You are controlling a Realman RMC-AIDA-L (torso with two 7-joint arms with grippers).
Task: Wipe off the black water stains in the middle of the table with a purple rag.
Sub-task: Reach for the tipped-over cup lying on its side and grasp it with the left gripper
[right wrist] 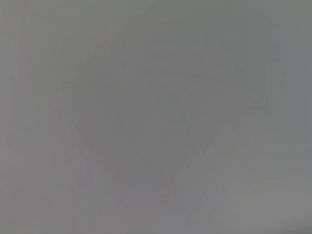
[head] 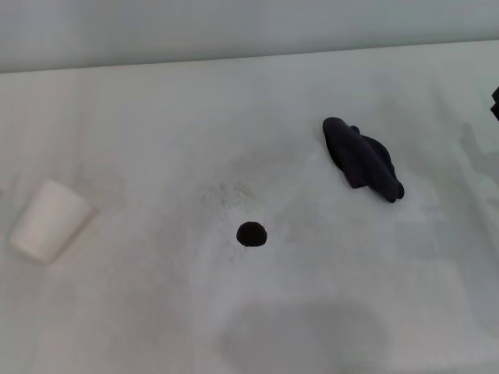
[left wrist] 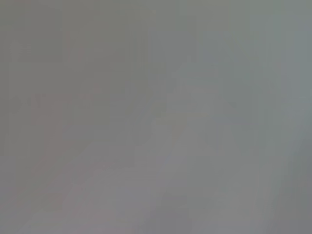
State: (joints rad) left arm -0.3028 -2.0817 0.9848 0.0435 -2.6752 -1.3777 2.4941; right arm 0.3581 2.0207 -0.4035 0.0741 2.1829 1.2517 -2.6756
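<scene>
The black water stain (head: pixel 251 234) is a small round black spot near the middle of the white table (head: pixel 156 140). The purple rag (head: pixel 362 160) lies crumpled on the table, to the right of the spot and farther back, apart from it. A small dark piece of my right gripper (head: pixel 495 103) shows at the right edge of the head view, well right of the rag and not touching it. My left gripper is out of view. Both wrist views show only a blank grey blur.
A white cup (head: pixel 51 220) lies on its side at the left of the table. A faint grey speckled smudge (head: pixel 228 193) sits just behind the black spot. The table's far edge (head: pixel 249 56) runs across the back.
</scene>
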